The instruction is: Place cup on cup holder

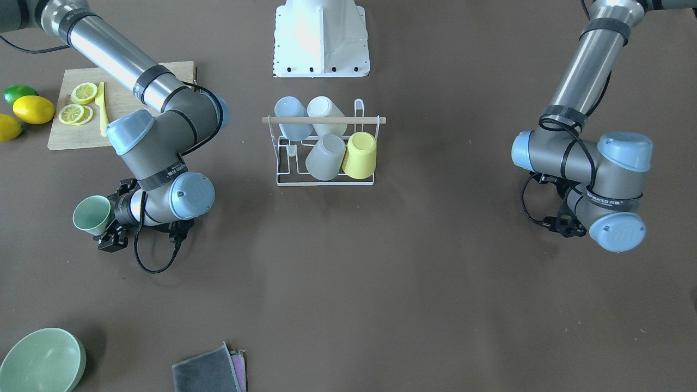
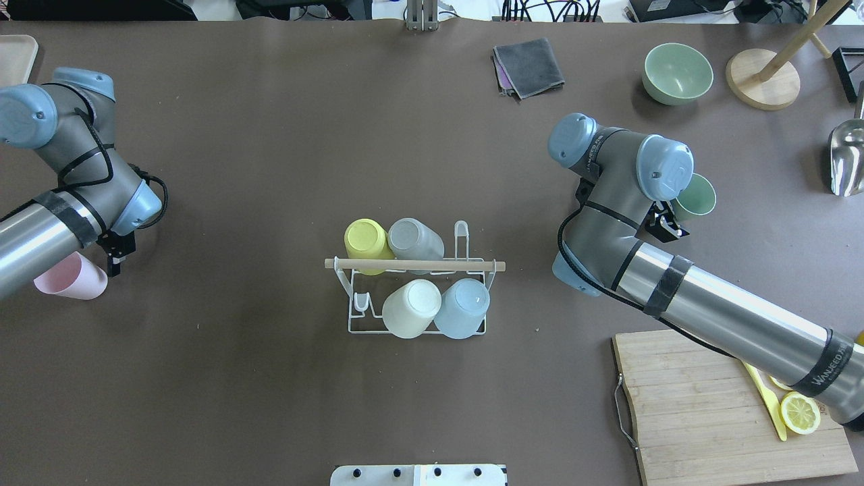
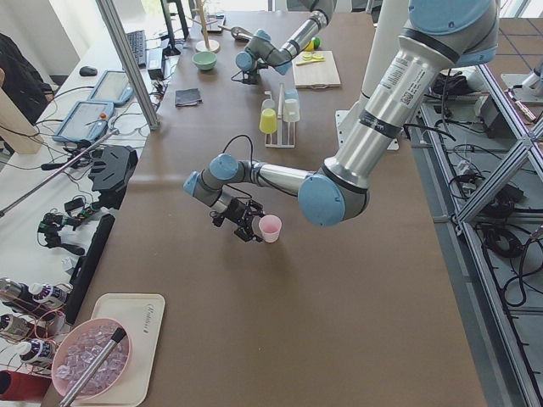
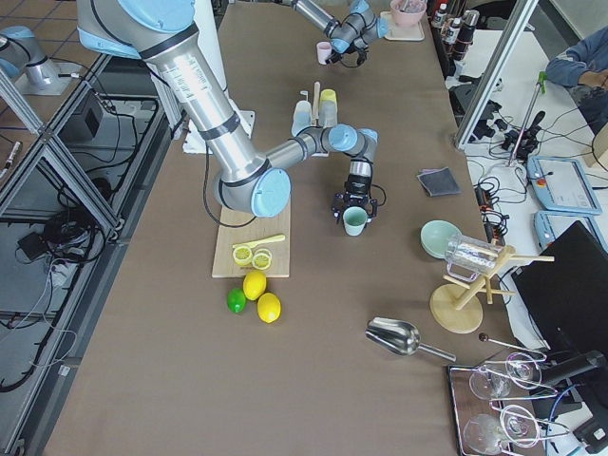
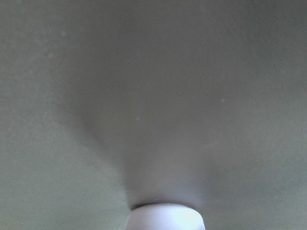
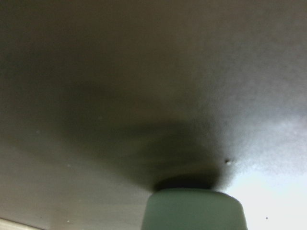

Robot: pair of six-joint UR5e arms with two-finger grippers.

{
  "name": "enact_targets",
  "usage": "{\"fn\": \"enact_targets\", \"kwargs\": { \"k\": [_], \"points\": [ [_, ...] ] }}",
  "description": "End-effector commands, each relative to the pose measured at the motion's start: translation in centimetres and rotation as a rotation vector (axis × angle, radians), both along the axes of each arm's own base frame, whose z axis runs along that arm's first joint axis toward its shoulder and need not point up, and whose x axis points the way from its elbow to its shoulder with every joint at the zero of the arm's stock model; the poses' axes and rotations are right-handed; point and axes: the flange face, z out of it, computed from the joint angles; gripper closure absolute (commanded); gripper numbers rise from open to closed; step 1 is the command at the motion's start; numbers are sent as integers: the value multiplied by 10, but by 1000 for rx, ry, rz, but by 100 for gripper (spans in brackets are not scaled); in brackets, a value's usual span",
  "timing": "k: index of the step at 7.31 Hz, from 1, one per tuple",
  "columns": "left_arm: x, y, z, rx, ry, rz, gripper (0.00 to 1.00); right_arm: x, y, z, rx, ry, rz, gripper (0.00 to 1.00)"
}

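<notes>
Overhead exterior: right gripper [image 2: 680, 214] around green cup [image 2: 702, 198]

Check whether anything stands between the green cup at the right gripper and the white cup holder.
The right arm does: its gripper and wrist stand between the green cup, in the right gripper, and the cup holder.

White lettering on the black strap [image 2: 820, 381] around the right arm [image 2: 736, 324] reads roughly "WANJEED". The matching strap [image 1: 612, 200] on the left arm [image 1: 582, 65] carries what looks like the same word, followed by characters too small to read.
</notes>
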Motion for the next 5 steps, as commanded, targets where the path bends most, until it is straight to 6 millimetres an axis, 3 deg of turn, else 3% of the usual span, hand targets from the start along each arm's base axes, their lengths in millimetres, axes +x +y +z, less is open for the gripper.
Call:
{"fn": "enact_targets", "kwargs": {
  "k": [1, 5],
  "points": [
    [1, 4, 4, -16, -17, 9, 2, 2, 2, 2, 1, -1, -2, 0],
    [5, 11, 6, -27, -17, 34, 2, 7, 1, 3, 3, -1, 2, 0]
  ]
}}
